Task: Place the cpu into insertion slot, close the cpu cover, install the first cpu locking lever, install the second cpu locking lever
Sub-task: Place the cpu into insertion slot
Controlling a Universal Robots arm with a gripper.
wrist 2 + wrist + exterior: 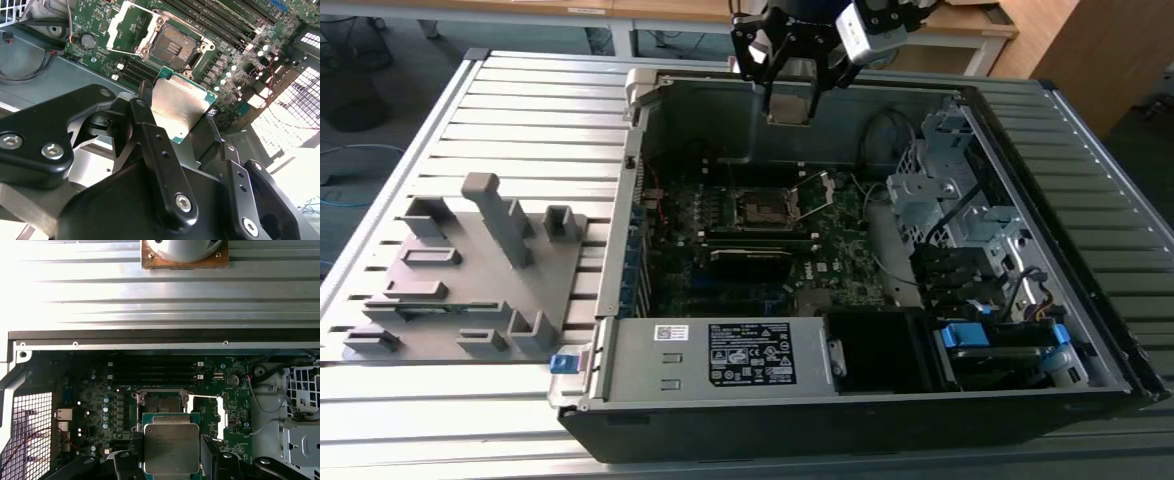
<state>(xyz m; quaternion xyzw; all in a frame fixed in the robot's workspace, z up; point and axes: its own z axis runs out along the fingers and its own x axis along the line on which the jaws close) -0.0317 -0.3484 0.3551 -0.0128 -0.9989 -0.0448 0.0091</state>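
Slatted metal table point(534, 110), wooden desks point(654, 12); fingers point(146, 92) grip cpu point(171, 447) over case point(707, 110).

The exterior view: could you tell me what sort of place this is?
Probably a robotics lab workbench: an open computer case on a slatted metal table, a grey fixture block beside it, wooden desks behind.

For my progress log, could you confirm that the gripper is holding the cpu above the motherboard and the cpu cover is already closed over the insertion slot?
Not quite: the cpu cover is swung open beside the insertion slot, which lies bare, as the second wrist view shows. The gripper does hold the cpu above the motherboard.
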